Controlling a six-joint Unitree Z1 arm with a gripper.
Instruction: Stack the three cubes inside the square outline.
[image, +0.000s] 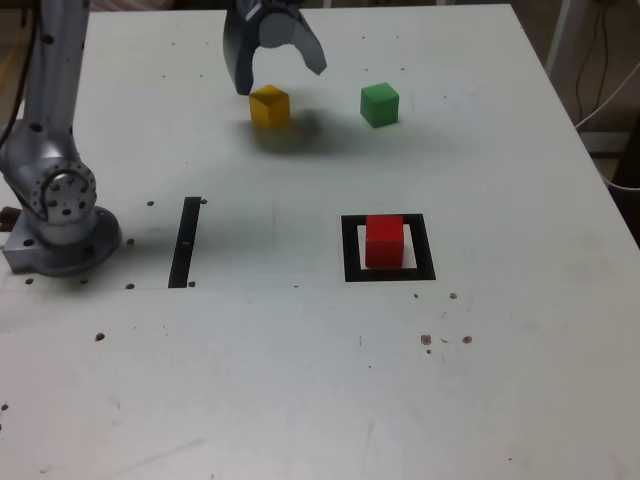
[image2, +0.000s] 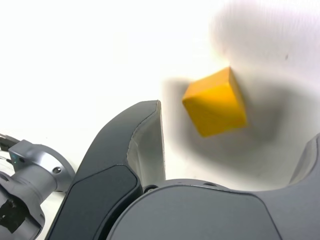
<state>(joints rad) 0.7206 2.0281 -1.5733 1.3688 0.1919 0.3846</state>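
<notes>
A red cube (image: 384, 240) stands inside the black square outline (image: 350, 250) on the white table. The yellow cube (image: 269, 105) sits at the far side of the table, and the green cube (image: 379, 104) is to its right in the exterior view. My gripper (image: 280, 78) hangs open just above and behind the yellow cube, its two dark fingers spread wide. In the wrist view the yellow cube (image2: 216, 102) lies on the table between the spread fingers (image2: 142, 145), touching neither.
The arm's grey base (image: 60, 215) stands at the exterior view's left. A thin black strip (image: 185, 241) lies flat beside it. The table's right edge (image: 585, 150) runs far to the right of the green cube.
</notes>
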